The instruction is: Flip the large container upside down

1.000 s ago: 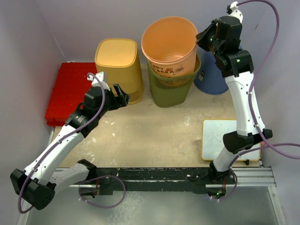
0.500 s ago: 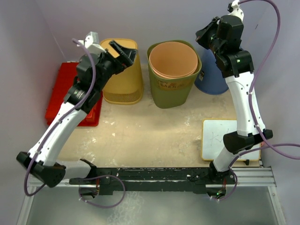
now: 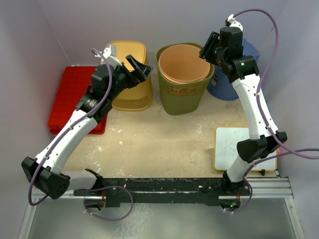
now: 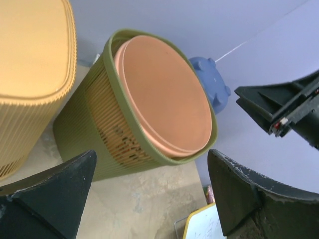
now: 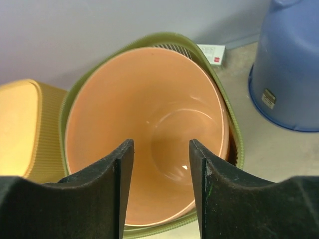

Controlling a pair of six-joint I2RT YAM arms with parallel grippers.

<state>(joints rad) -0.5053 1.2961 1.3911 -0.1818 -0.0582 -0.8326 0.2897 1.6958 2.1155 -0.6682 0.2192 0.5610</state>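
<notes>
Worktop (image 3: pixel 164 139) tight: orange bucket (image 5: pixel 149 124) nested in green basket (image 3: pixel 184 97), left claw (image 4: pixel 151 157) and right claw (image 5: pixel 160 144) both released. Flip likely dumps bucket; fit unclear.

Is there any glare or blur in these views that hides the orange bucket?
Right wrist: small bright reflections inside the orange bucket, nothing hidden. Left wrist: tilted frame, bucket sharp, the left gripper's fingers dark and soft. Top external: even light, soft shadows, no blur.
</notes>
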